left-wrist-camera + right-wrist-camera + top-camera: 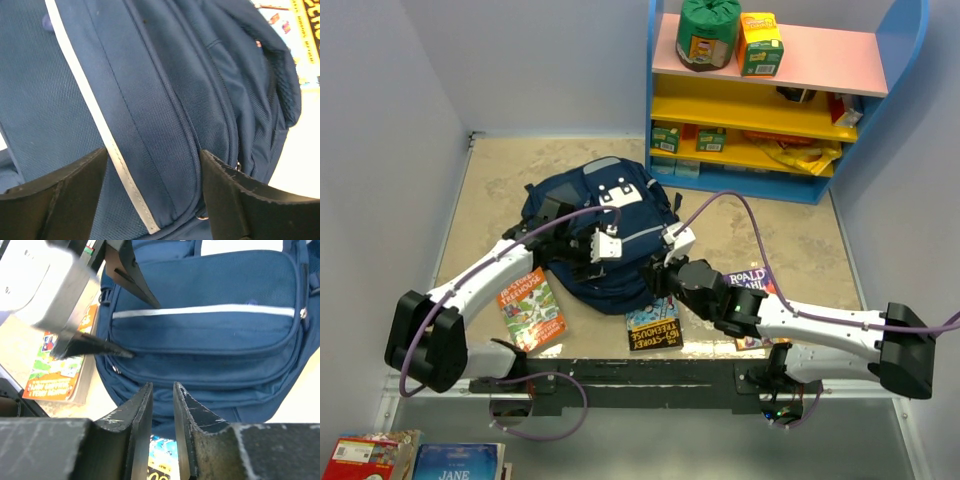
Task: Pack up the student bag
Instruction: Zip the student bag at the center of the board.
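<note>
Work surface [490,180]: mottled tan, matt, meeting the walls at a thin pale seam. I see plain lavender-grey walls on three sides: left wall [380,130], back wall [550,60], right wall [920,160]. No windows in my view.

Far right corner: a shelf unit [654,90] with a bright blue frame stands against the back wall. Its top board [820,50] is pink and the two boards below [720,100] are yellow. A green wrapped pack [708,35] and an orange-and-green carton [760,45] sit side by side on the pink board.

Light is soft and even, with shadows faint.
</note>
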